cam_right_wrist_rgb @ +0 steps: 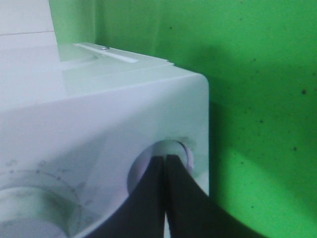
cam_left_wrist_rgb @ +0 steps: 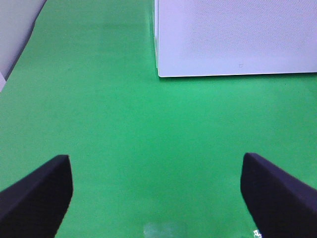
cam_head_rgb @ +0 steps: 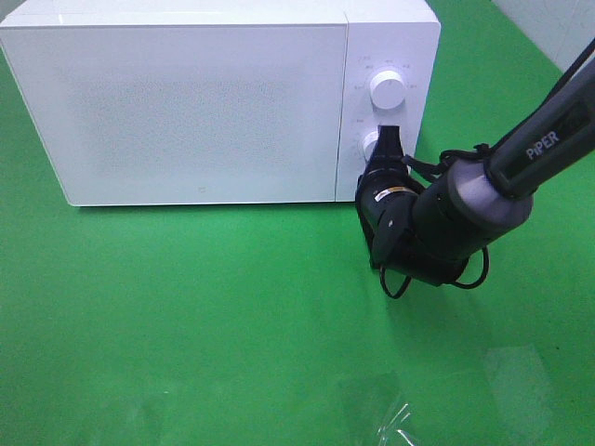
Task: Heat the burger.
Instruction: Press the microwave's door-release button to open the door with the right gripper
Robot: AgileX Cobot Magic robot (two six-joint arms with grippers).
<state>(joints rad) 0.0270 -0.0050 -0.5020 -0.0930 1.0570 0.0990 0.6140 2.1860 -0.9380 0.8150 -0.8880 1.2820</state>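
The burger shows in none of the three views. The white microwave (cam_head_rgb: 200,102) stands with its door (cam_head_rgb: 186,111) shut, so whether the burger is inside cannot be told.

The right claw (cam_head_rgb: 390,139) is at the microwave's control panel. Its two dark fingers are pressed flat together with no gap, and their tips meet the lower knob (cam_head_rgb: 370,145), which they partly hide. In the right wrist view the closed tips (cam_right_wrist_rgb: 166,161) sit against that round knob (cam_right_wrist_rgb: 181,148), close to the rounded corner of the microwave body. They grip nothing between them. The upper knob (cam_head_rgb: 387,88) stands free above, untouched.

The left claw (cam_left_wrist_rgb: 158,198) appears only in its own wrist view. Its fingers (cam_left_wrist_rgb: 37,193) stand wide apart, with nothing between them, over the bare green worktop (cam_left_wrist_rgb: 99,124), well apart from the microwave's front corner (cam_left_wrist_rgb: 159,73).

A clear, shiny patch (cam_head_rgb: 390,409) lies on the worktop near the front edge; what it is I cannot tell.
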